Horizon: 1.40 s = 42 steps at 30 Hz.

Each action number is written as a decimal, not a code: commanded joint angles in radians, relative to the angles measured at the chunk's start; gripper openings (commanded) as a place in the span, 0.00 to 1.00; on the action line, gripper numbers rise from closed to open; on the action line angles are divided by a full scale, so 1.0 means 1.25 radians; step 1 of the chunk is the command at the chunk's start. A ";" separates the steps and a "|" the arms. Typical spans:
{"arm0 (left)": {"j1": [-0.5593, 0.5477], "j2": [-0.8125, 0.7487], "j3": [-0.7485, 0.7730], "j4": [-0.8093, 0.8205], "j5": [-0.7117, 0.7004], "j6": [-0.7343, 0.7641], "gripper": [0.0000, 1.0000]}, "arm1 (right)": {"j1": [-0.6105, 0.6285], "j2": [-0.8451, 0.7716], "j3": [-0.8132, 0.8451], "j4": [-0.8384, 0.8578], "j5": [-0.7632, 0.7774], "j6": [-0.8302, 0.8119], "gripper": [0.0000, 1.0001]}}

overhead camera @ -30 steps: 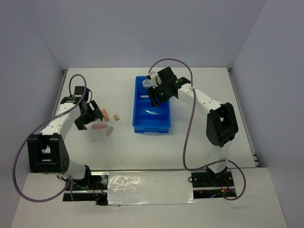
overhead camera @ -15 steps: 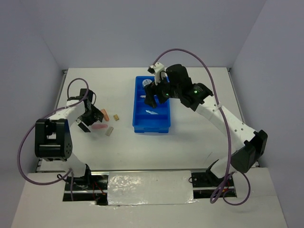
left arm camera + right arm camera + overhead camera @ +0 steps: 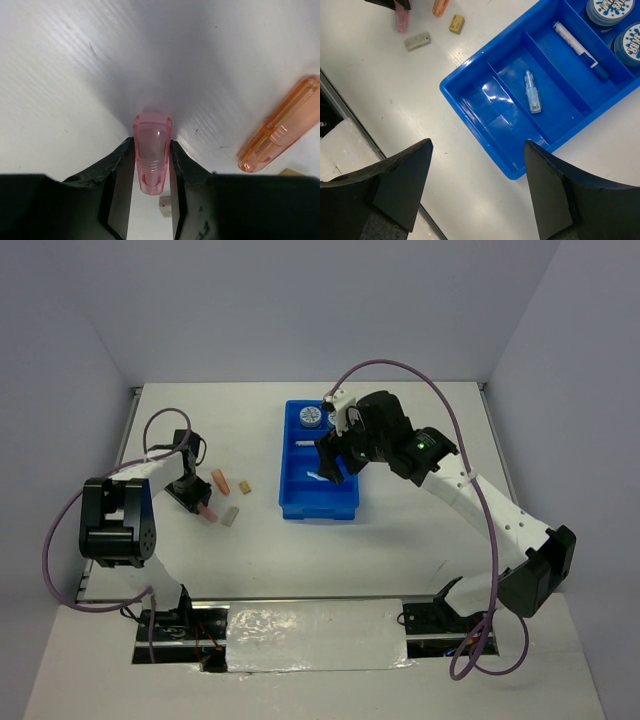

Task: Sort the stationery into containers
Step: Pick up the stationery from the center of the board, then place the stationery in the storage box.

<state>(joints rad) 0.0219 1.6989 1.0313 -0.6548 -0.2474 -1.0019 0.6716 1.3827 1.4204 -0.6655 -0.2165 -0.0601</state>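
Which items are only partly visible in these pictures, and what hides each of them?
Pink bar: left wrist view, both sides covered by the fingers of the left gripper.
Tan bar: left wrist view, only a corner shows above the gripper body.
Orange bar: right wrist view, cut by the top edge.
Rolls: right wrist view, both cut by the frame edges.

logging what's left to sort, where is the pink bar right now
In the left wrist view the pink bar lies on the table, held by the left gripper, the orange bar to its right, well left of the blue tray.
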 commanded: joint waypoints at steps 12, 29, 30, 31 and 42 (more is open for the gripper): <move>-0.125 -0.292 0.093 0.050 0.011 -0.132 0.15 | 0.003 -0.053 0.028 -0.019 0.076 -0.045 0.81; -0.454 0.079 0.376 0.253 -0.046 -0.362 0.26 | -0.002 -0.176 -0.002 -0.050 0.190 0.006 0.82; -0.459 0.097 0.379 0.256 -0.048 -0.358 0.27 | -0.002 -0.182 -0.007 -0.053 0.190 0.008 0.82; -0.462 0.105 0.379 0.271 -0.050 -0.354 0.27 | -0.003 -0.188 -0.009 -0.055 0.192 0.009 0.83; -0.488 0.214 0.381 0.325 0.000 -0.361 0.59 | -0.003 -0.235 -0.025 -0.104 0.188 -0.016 0.83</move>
<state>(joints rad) -0.5720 1.9339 1.4757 -0.2832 -0.2626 -1.4322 0.6697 1.1179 1.3930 -0.7696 0.0158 -0.0605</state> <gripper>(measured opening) 0.549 0.831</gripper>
